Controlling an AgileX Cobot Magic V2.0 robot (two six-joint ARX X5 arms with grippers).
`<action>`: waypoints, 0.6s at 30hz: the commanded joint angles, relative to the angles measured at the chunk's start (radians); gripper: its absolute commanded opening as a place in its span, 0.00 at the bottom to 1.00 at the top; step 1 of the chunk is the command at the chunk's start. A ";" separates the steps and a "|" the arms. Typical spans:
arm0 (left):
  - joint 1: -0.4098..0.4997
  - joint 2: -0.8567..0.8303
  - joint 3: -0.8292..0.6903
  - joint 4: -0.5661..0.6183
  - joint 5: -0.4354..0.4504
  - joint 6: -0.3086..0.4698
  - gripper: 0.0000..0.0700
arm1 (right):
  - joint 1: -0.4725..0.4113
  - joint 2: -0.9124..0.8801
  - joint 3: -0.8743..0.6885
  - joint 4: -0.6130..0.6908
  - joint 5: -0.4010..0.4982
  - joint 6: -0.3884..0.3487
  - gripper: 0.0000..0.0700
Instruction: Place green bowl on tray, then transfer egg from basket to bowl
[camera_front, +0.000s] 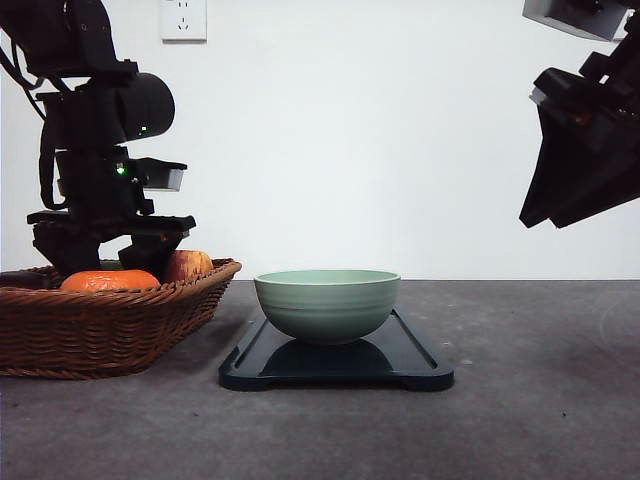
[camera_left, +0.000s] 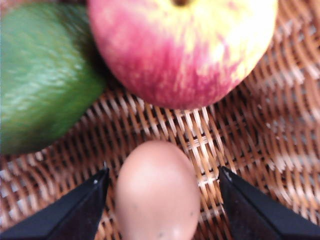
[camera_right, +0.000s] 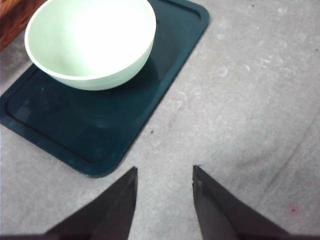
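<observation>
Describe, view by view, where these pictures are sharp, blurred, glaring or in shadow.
Front view: backlit by the white wall, so both arms read as near-silhouettes; the green bowl and tray are sharp. Left wrist view: close-up and soft, the apple and egg blurred. Right wrist view: glare washes out the bowl's inside; the open right gripper is dark.
</observation>
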 joint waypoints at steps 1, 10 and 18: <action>-0.002 0.019 0.026 0.011 -0.004 0.005 0.63 | 0.004 0.006 0.001 0.007 0.001 -0.010 0.30; -0.002 0.019 0.026 0.003 -0.006 0.000 0.42 | 0.004 0.006 0.001 0.007 0.001 -0.010 0.30; -0.002 0.019 0.026 -0.005 -0.006 -0.020 0.36 | 0.004 0.006 0.001 0.007 0.001 -0.010 0.30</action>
